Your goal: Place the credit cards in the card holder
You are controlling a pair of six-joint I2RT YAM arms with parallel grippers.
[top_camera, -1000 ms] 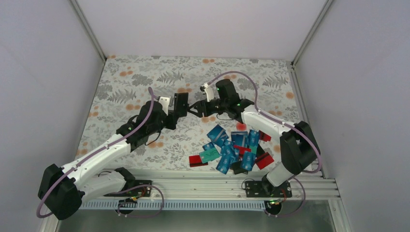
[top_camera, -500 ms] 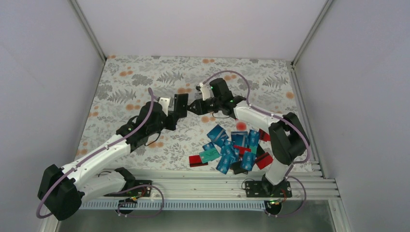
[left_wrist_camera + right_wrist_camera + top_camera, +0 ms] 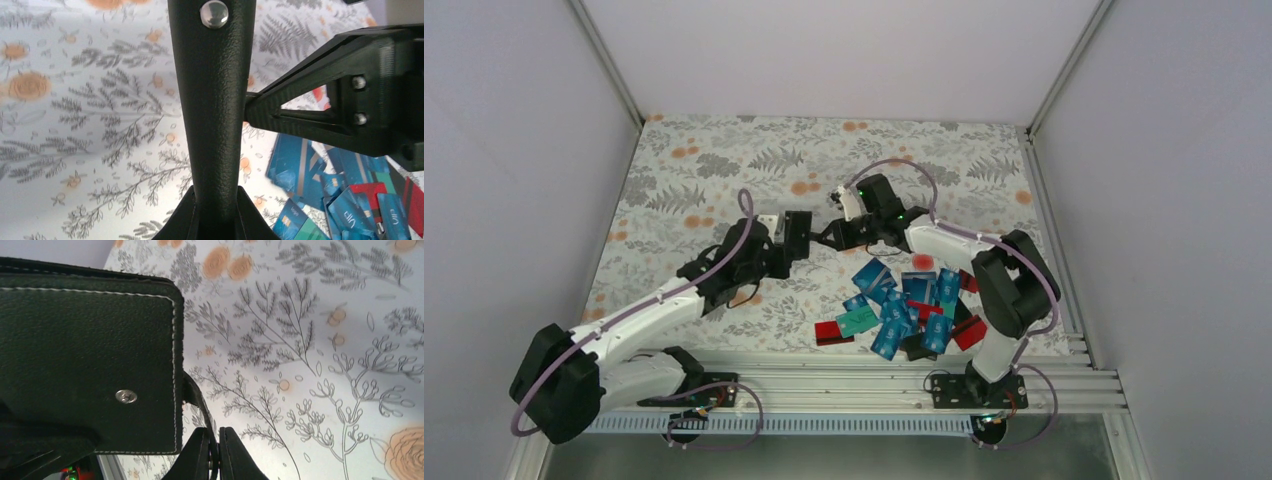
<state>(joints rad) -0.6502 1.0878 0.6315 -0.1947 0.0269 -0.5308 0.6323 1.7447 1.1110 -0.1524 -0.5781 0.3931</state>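
Card holder (image 3: 798,228) held above floral mat (image 3: 694,165), mid-table, on edge. Left gripper (image 3: 786,243) clenched on its near end. Right gripper (image 3: 214,452) pinched on strap (image 3: 196,394) at right. Credit cards (image 3: 902,305) heaped near-right, below right forearm.

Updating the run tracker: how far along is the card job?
Done: no card loaded that I can see. In hand: left gripper holds the card holder raised, right gripper pinches its strap, apparently to open it. Left: the credit cards lie piled on the table.
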